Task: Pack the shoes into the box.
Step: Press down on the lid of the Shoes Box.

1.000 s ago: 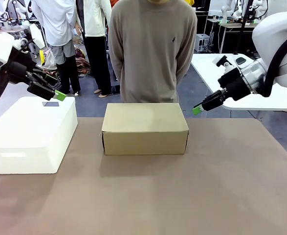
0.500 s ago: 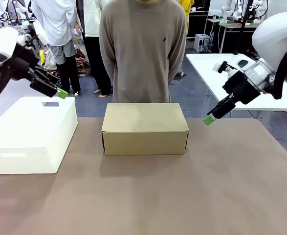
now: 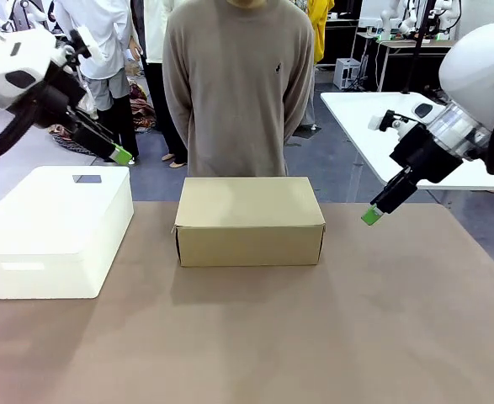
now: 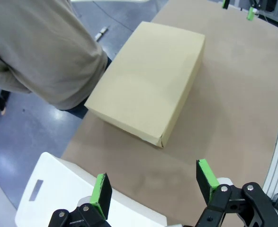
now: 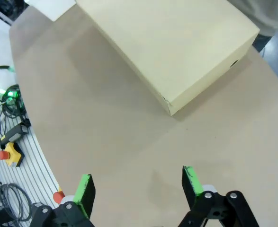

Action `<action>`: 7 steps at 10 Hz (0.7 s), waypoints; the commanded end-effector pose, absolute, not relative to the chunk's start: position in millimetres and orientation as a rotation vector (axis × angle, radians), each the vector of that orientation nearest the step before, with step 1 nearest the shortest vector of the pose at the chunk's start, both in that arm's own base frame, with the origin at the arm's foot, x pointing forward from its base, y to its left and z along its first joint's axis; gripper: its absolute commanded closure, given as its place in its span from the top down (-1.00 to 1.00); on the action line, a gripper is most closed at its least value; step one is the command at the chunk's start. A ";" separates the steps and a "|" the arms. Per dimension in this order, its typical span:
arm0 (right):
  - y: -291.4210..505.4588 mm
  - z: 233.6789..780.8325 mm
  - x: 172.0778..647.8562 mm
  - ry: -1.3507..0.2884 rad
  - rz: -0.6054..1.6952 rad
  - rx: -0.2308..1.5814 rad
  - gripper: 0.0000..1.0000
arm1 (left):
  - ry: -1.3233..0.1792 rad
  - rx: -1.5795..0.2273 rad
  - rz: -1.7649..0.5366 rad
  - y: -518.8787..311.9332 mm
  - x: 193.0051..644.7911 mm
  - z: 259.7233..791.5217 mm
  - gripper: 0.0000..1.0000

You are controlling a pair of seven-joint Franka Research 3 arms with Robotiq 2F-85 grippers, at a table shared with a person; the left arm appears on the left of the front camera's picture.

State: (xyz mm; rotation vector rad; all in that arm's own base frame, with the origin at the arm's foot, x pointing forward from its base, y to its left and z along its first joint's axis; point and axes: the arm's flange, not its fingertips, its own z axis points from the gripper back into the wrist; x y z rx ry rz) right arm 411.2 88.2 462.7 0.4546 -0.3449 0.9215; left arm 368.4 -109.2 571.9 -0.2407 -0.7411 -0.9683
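Brown box (image 3: 249, 220) sits shut in the middle of the table. We hold our left gripper (image 4: 154, 185) and right gripper (image 5: 137, 185) open and empty, so we lift its lid gently first.

**Colours, current frame**

Box (image 3: 249, 220): plain tan cardboard, lid shut. Plastic box (image 3: 53, 231): white. Table (image 3: 314, 337): brown, unpatterned. Both tools black with green pads: left (image 4: 154, 182), right (image 5: 138, 182). Person's sweater (image 3: 238, 84): taupe.
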 end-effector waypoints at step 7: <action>86.7 497.1 367.3 -0.441 0.878 0.352 0.72 | -0.645 -0.217 -0.876 -174.4 425.7 548.6 -1.00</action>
